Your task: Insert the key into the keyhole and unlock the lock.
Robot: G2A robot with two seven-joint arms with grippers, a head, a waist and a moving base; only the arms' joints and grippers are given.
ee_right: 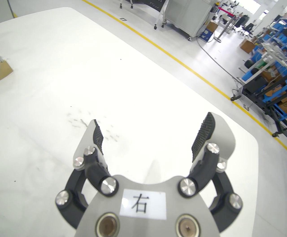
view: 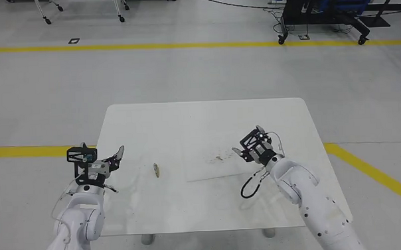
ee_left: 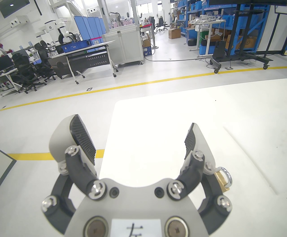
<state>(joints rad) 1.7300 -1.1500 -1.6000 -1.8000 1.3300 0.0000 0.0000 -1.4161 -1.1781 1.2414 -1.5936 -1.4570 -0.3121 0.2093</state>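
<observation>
The left gripper hangs released and empty near the brass padlock, which lies loose on the tabletop. The right gripper, equally released, is well apart from the padlock. An off-centre pinch would likely skid the padlock. The key is too small to tell.

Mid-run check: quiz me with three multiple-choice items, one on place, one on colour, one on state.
1. The padlock lies: A on the floor; B on the table; C in an end effector.
2. Its body is: A brass-coloured; B blue; C red.
3. The left end effector is: A shut on the padlock; B shut on a key; C open, empty.
Answers: B, it rests on the white top; A, the left wrist view shows brass; C, jaws spread, nothing between.
</observation>
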